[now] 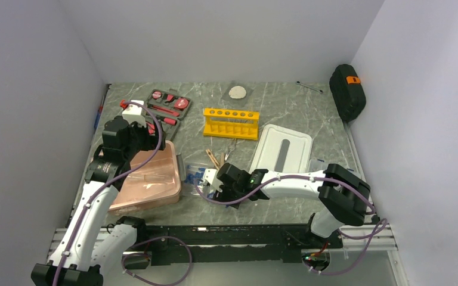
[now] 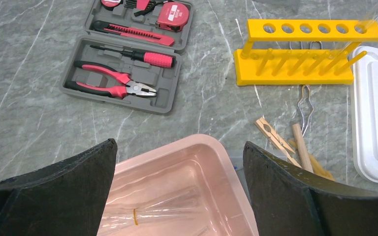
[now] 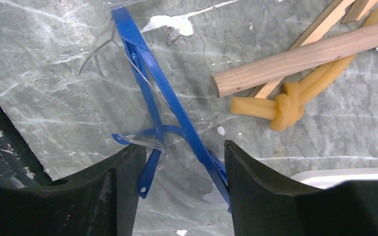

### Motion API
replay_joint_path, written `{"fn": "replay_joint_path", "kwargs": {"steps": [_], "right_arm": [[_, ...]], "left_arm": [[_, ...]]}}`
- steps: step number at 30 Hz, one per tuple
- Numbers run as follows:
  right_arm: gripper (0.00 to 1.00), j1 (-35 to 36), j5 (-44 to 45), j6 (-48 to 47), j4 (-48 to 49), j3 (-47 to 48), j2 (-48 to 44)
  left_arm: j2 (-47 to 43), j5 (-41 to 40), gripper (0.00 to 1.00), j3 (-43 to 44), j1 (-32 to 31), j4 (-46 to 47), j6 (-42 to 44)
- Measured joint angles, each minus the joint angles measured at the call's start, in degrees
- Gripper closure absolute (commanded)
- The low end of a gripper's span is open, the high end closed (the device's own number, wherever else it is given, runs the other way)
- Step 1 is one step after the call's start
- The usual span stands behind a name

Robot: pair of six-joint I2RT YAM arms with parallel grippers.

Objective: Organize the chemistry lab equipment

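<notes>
Blue-framed clear safety glasses [image 3: 177,105] lie folded on the marble table. My right gripper [image 3: 183,146] is low over them. Its jaws are partly closed, one finger beside the temple arm, the other against the frame, with the lens between them. Wooden clamps [image 3: 295,56] [image 1: 216,158] and a knotted yellow tube [image 3: 285,105] lie just beyond. The yellow test-tube rack [image 1: 231,123] [image 2: 300,54] stands farther back. My left gripper [image 2: 179,143] hangs wide open over the pink tray [image 2: 211,147], holding nothing. A clear bundle [image 2: 142,216] with a yellow band lies in the tray.
An open red-and-black tool kit [image 1: 167,106] sits at the back left. A white lid [image 1: 283,149] lies to the right of the clamps, with metal tongs [image 2: 305,105] beside it. A black case [image 1: 347,92] leans on the right wall.
</notes>
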Motion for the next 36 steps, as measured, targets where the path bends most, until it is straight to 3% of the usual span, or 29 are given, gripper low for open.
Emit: {"fn": "replay_joint_path", "kwargs": {"steps": [8, 17, 24, 29, 36], "right_arm": [[0.61, 0.42, 1.14, -0.31, -0.07, 0.72, -0.31], [0.67, 0.46, 1.18, 0.59, -0.5, 0.7, -2.34], [0.71, 0.15, 1.09, 2.58, 0.9, -0.83, -9.07], [0.73, -1.53, 0.74, 5.57, 4.87, -3.91, -13.27], [0.75, -5.49, -1.6, 11.98, 13.64, -7.65, -18.16]], "left_arm": [[0.0, 0.0, 0.01, 0.0, -0.07, 0.0, 0.0], [0.0, 0.04, 0.01, 0.0, -0.09, 0.02, -0.02], [0.0, 2.27, 0.01, 0.0, -0.09, 0.04, 0.02], [-0.28, 7.32, 0.01, -0.24, -0.39, 0.7, 0.24], [-0.76, 22.25, 0.01, -1.44, -2.58, 4.76, 1.07]]}}
